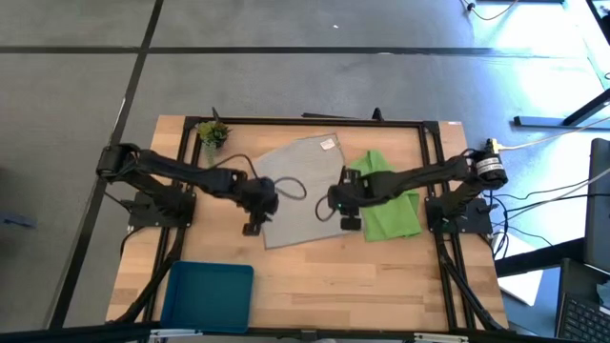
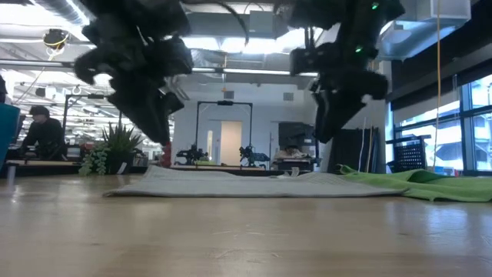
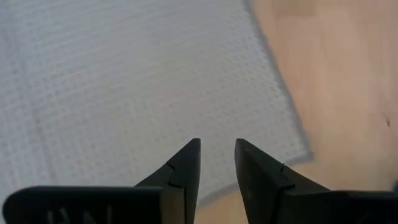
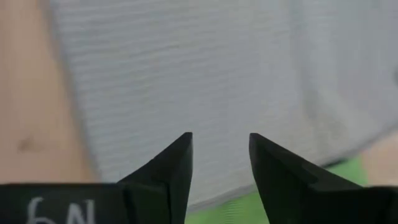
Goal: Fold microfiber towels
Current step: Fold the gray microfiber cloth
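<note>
The light grey towel [image 1: 303, 189] lies spread flat near the middle of the wooden bench [image 1: 315, 286], turned at a slant, with a small white label at its far right corner. Just to its right lies the lime green towel [image 1: 393, 214], rumpled and partly folded over itself, its left edge meeting the grey towel's right edge. The left gripper [image 1: 255, 221] hangs over the near left corner of the grey towel; in the left wrist view its jaws stand a narrow gap apart with nothing between them, above the cloth's corner and the bare wood beside it. The right gripper [image 1: 347, 217] hangs over the near right edge of the grey towel, where it borders the green one; in the right wrist view its jaws are spread wider, also holding nothing, with grey weave below and a strip of green at the edge. The low view shows both grippers raised clear of the cloth, which lies flat on the bench. A small potted plant [image 1: 213, 134] stands at the far left corner, and a blue tray [image 1: 210, 295] sits at the near left edge.
</note>
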